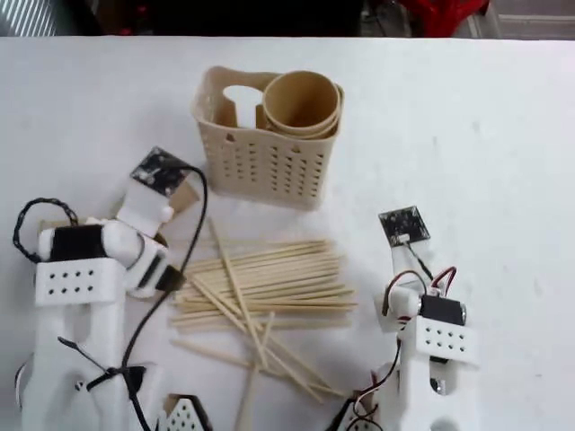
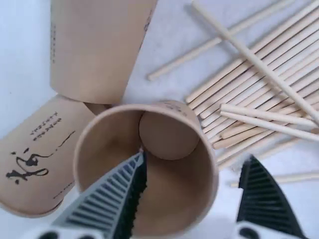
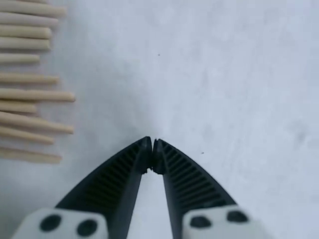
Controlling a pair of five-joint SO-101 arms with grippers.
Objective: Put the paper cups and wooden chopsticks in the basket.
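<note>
White table (image 1: 503, 135); chopsticks (image 1: 269, 283) beside basket (image 1: 260, 166)

You've got a cream basket (image 1: 260, 169) w/ rows of small holes, tan cups (image 2: 94, 50) w/ black lettering, pale-wood chopsticks (image 1: 269, 285) — table's (image 1: 476, 135) white.

- Middle paper cup (image 2: 174, 174), its mouth towards the camera: a short line of tiny dark print on the outer wall by the rim, too small to read.
- Lying paper cup (image 2: 35, 154), just beside the middle paper cup: a large dark brush-stroke mark, a thin stroke and a row of small letters, none legible.
- Far paper cup (image 2: 94, 45), beyond the middle paper cup: a thin column of small dark print along its wall, unreadable.
</note>
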